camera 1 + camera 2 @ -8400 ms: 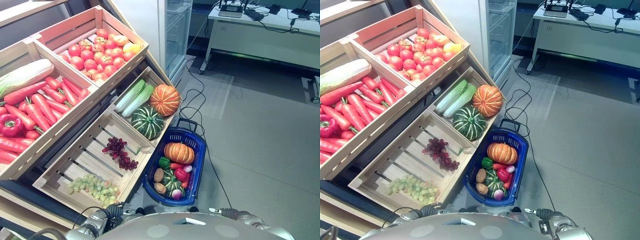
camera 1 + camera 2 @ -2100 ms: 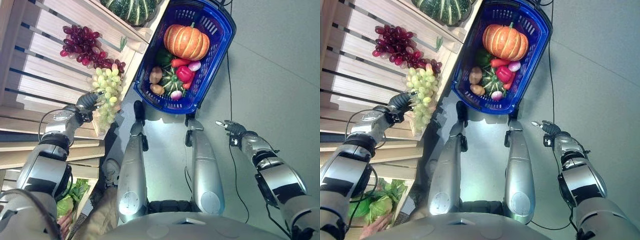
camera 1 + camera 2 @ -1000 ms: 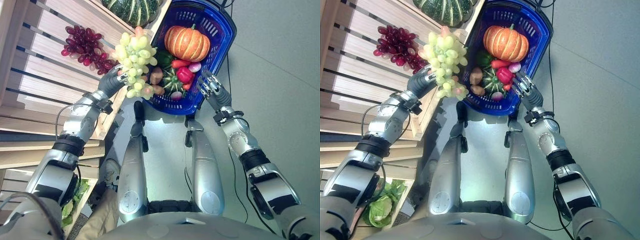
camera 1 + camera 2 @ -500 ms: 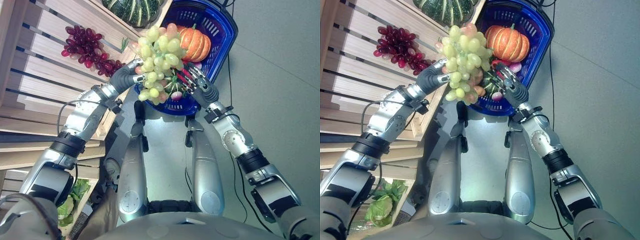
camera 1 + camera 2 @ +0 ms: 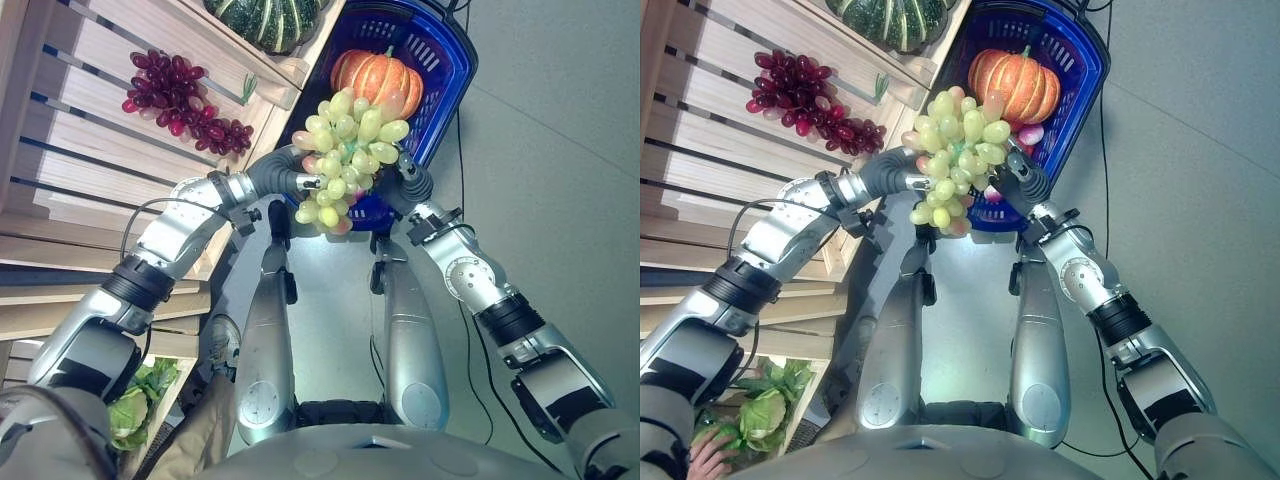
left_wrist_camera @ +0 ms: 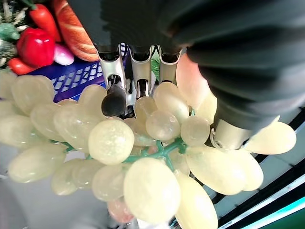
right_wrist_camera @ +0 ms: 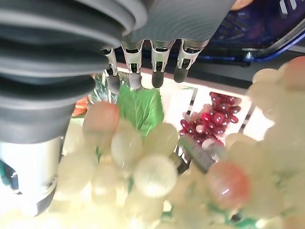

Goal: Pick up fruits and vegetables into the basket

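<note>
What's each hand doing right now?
Left hand: shut on the green grape bunch.
Right hand: open, fingers straight beside the bunch.

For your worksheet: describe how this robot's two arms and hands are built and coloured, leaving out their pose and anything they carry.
Both arms are silver-grey rounded shells broken by black bands at the joints. A thin black cable loops along the left forearm. The left hand and right hand each have a dark ribbed cover over the back and wrist. Beyond it sit slim silver fingers with dark tips, and a thumb set apart.

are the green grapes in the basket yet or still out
Still out. The green grapes hang above the blue basket's near rim, with the left hand curled on them and the right hand beside them.
</note>
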Robot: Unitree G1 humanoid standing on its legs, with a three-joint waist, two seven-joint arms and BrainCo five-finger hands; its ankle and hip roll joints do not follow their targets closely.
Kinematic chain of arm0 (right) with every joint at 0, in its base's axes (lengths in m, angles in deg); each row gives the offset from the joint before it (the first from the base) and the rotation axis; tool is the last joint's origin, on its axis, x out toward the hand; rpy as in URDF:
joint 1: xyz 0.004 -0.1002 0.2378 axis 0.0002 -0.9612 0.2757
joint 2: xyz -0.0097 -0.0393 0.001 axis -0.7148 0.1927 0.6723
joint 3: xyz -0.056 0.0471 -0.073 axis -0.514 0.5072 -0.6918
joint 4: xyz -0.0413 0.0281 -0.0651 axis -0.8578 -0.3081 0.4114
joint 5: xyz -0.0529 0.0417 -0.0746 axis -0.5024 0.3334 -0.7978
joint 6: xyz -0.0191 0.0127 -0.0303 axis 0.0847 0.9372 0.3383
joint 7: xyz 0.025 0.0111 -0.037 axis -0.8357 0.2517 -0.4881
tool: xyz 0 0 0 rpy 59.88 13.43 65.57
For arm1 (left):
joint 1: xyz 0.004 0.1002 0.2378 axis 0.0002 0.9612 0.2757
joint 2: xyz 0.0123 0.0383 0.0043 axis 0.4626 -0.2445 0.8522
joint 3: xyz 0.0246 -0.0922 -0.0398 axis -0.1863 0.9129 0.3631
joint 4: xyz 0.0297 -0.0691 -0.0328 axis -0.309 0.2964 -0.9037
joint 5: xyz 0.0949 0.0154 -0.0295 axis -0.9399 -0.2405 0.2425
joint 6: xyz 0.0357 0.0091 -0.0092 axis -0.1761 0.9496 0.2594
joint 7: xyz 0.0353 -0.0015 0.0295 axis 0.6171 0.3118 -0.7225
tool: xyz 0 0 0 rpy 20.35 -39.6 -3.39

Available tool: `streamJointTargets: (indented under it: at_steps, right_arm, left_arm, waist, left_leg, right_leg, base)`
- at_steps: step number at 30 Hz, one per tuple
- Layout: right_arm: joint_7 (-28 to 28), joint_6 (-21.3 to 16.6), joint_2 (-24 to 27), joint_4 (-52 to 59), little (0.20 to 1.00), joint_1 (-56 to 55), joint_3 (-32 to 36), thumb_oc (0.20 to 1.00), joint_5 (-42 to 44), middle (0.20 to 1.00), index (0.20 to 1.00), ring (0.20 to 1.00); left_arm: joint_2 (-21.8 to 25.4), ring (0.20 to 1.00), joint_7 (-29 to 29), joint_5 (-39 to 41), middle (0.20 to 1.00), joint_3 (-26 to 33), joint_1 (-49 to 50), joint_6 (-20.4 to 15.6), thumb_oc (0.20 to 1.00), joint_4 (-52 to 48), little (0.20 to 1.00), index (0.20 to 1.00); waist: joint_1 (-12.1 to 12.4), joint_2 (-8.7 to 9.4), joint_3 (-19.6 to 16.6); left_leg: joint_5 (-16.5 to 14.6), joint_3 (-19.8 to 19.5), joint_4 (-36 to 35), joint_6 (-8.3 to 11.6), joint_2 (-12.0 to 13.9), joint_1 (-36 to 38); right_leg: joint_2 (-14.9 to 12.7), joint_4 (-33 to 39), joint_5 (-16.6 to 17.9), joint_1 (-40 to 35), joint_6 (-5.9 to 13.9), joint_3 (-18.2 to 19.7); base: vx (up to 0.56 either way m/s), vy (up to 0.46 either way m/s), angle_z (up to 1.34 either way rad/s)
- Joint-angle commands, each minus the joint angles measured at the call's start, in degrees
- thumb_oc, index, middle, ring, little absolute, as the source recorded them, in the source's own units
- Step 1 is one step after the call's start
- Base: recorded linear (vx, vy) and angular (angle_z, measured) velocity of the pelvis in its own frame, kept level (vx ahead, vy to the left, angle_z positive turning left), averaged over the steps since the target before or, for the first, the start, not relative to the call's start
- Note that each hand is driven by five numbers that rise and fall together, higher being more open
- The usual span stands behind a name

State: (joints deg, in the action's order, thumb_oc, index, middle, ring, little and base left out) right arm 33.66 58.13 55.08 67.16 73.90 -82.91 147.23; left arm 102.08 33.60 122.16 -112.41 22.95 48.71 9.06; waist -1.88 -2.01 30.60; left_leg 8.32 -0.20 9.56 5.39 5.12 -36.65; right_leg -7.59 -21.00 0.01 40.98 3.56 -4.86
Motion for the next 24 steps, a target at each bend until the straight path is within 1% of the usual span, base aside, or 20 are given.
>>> streamJointTargets:
  at_steps: [1,4,8,14,21,24]
  right_arm:
    - [-3.55,-1.86,-0.22,7.14,1.000,1.31,-1.42,1.000,4.80,1.000,1.000,1.000]
    - [-5.82,-2.20,0.32,8.01,1.000,1.49,-2.10,1.000,8.00,1.000,1.000,1.000]
    - [-7.47,-2.37,0.79,9.45,1.000,1.55,-2.74,1.000,10.06,1.000,1.000,1.000]
    - [-7.81,-2.28,1.17,10.78,1.000,2.03,-3.64,1.000,11.60,1.000,1.000,1.000]
    - [-8.65,-1.18,1.20,11.86,1.000,1.79,-5.44,1.000,13.21,1.000,1.000,1.000]
    - [-8.43,-1.16,1.20,12.00,1.000,1.69,-5.92,1.000,12.56,1.000,1.000,1.000]
  left_arm:
    - [1.29,0.200,2.14,-2.88,0.200,-2.59,-2.78,-0.77,0.200,-7.48,0.200,0.200]
    - [2.35,0.200,1.41,-3.85,0.200,-4.14,-3.53,-0.14,0.200,-6.75,0.200,0.200]
    - [3.14,0.200,0.36,-4.97,0.200,-5.18,-3.94,0.05,0.200,-6.43,0.200,0.200]
    - [3.75,0.200,-0.66,-7.34,0.200,-6.18,-4.63,0.80,0.200,-6.19,0.200,0.200]
    - [3.94,0.200,-2.35,-7.46,0.200,-6.40,-4.57,0.10,0.200,-6.59,0.200,0.200]
    - [3.84,0.200,-2.69,-7.57,0.200,-6.44,-4.57,-0.41,0.200,-6.54,0.200,0.200]
  waist:
    - [-0.09,1.16,-0.80]
    - [-0.07,1.25,-0.80]
    - [-0.07,1.35,-0.80]
    - [0.05,1.48,-0.80]
    - [0.28,1.45,-0.80]
    - [0.31,1.44,-0.80]
  left_leg:
    - [-4.53,2.73,3.96,-3.27,-3.99,-1.04]
    - [-4.57,2.70,3.97,-3.26,-4.08,-1.06]
    - [-4.62,2.67,4.24,-3.20,-4.10,-1.30]
    - [-4.50,2.55,3.93,-3.17,-4.26,-1.11]
    - [-4.26,2.48,3.50,-3.30,-4.39,-1.11]
    - [-4.18,2.39,3.43,-3.31,-4.52,-1.12]
  right_leg:
    - [2.54,3.77,0.54,-3.97,-1.24,-2.29]
    - [2.45,4.03,0.65,-4.10,-1.09,-2.45]
    - [2.39,3.92,0.77,-3.84,-0.96,-2.53]
    - [2.31,4.40,1.02,-4.11,-0.81,-2.85]
    - [2.33,4.67,1.18,-4.06,-0.69,-3.10]
    - [2.33,4.74,1.25,-4.01,-0.66,-3.16]
  base:
    - [0.00,0.000,0.00]
    - [0.00,0.000,0.00]
    - [0.00,0.000,0.00]
    - [0.00,0.000,0.00]
    - [0.00,0.000,0.00]
    - [0.00,0.000,0.00]
